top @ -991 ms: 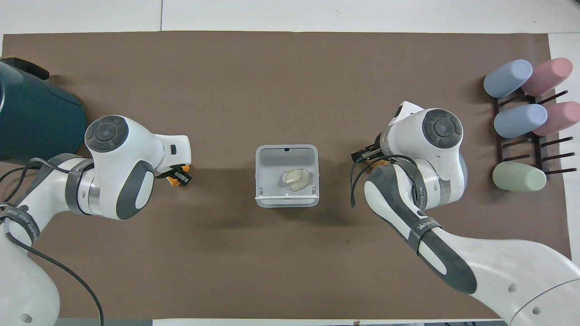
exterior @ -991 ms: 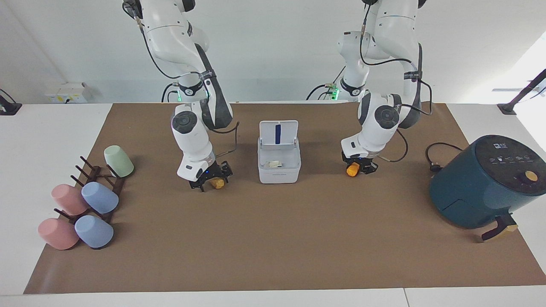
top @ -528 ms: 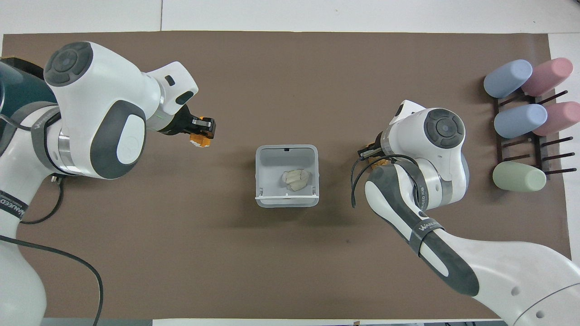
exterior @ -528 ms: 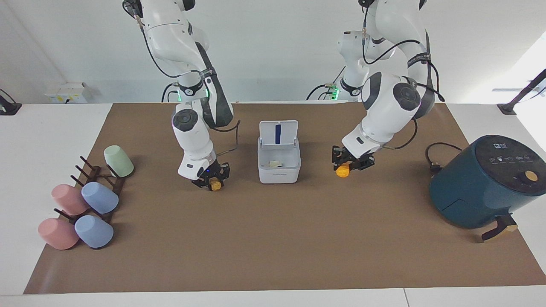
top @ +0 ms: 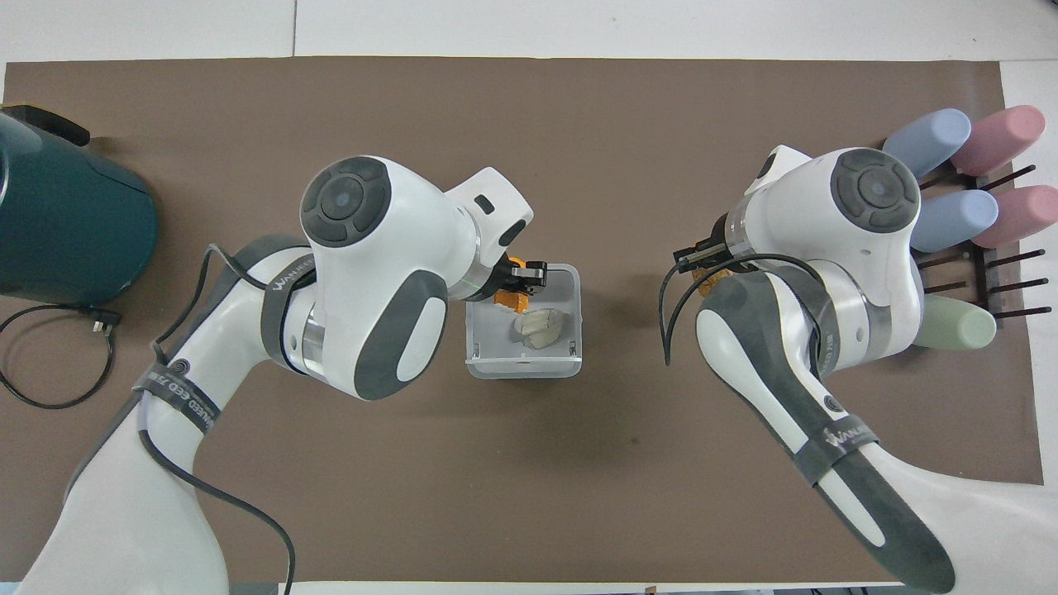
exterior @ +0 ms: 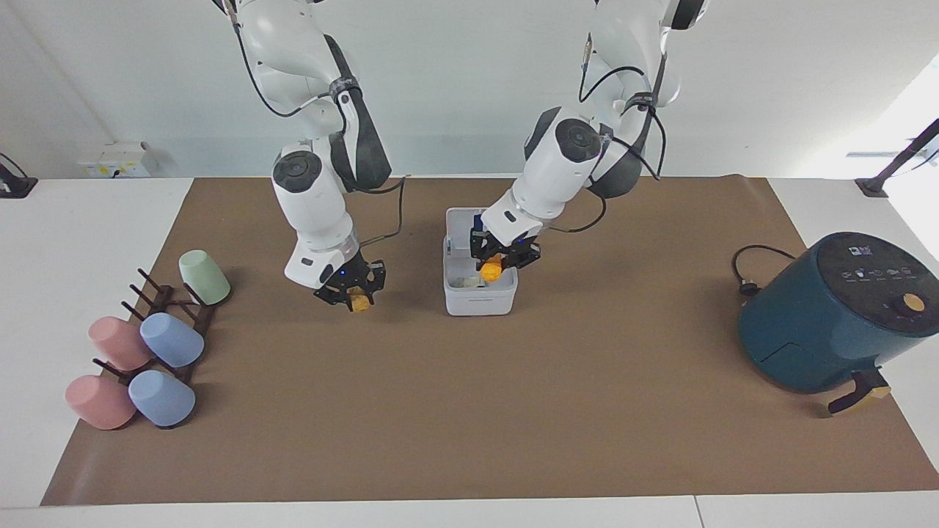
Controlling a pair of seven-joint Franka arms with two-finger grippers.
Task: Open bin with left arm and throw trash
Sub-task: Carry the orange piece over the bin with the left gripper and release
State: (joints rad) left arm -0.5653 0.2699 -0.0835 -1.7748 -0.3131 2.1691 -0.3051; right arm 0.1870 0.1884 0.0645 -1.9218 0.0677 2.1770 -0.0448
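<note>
The white bin (exterior: 480,301) stands mid-mat with its lid (exterior: 458,220) open and upright; it also shows in the overhead view (top: 521,367). A crumpled white paper wad (top: 541,326) lies inside it. My left gripper (exterior: 494,262) is shut on the bright orange lump (exterior: 491,273) and holds it over the bin's opening; the lump also shows in the overhead view (top: 510,299). My right gripper (exterior: 355,293) is shut on the golden-brown lump (exterior: 359,303) and holds it a little above the mat, beside the bin toward the right arm's end.
A dark teal air fryer (exterior: 836,312) with its cord (exterior: 748,282) stands at the left arm's end of the table. A dark rack with several pastel cups (exterior: 147,345) lies at the right arm's end. A brown mat (exterior: 469,411) covers the table.
My left gripper lifted the orange lump off the mat and carried it over the open bin. My right gripper raised the golden-brown lump slightly off the mat.
</note>
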